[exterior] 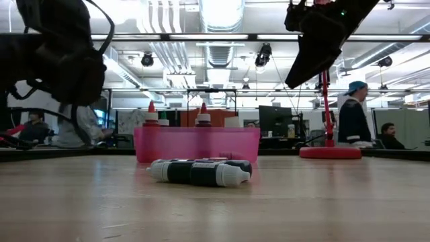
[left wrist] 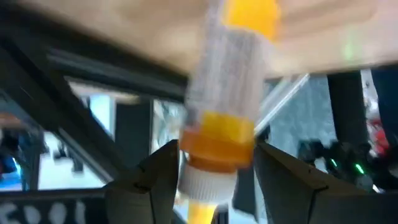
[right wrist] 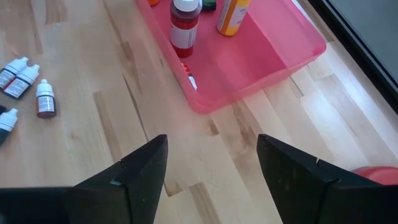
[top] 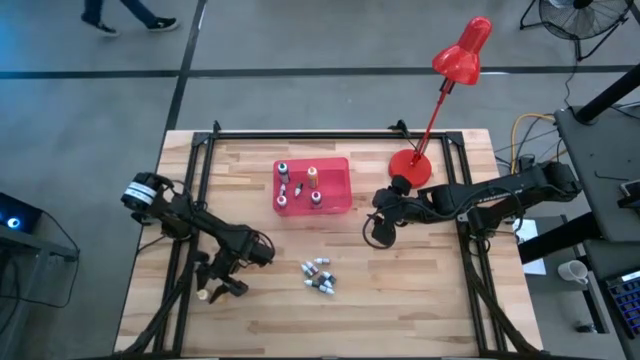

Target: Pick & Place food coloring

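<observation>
Left hand (top: 212, 291), near the worktop's front-left edge, well left of the loose bottles: small clear dropper bottle with whitish label (left wrist: 221, 118) and orange-yellow contents between its fingers (left wrist: 152, 180); grip or release cannot be told. Right hand (top: 378, 232), just right of the shallow red plastic tray (top: 340, 170), fingers (right wrist: 134, 177) spread, empty. Bottles stand in the tray; a cluster of tiny white-capped dropper bottles (top: 319, 275) lies on the wooden worktop (top: 420, 310) in front of it.

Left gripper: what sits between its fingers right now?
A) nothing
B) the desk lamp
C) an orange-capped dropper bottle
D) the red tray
C: the left wrist view shows a whitish, orange-capped dropper bottle between the fingers of the left gripper, near the table's front-left edge.
</observation>
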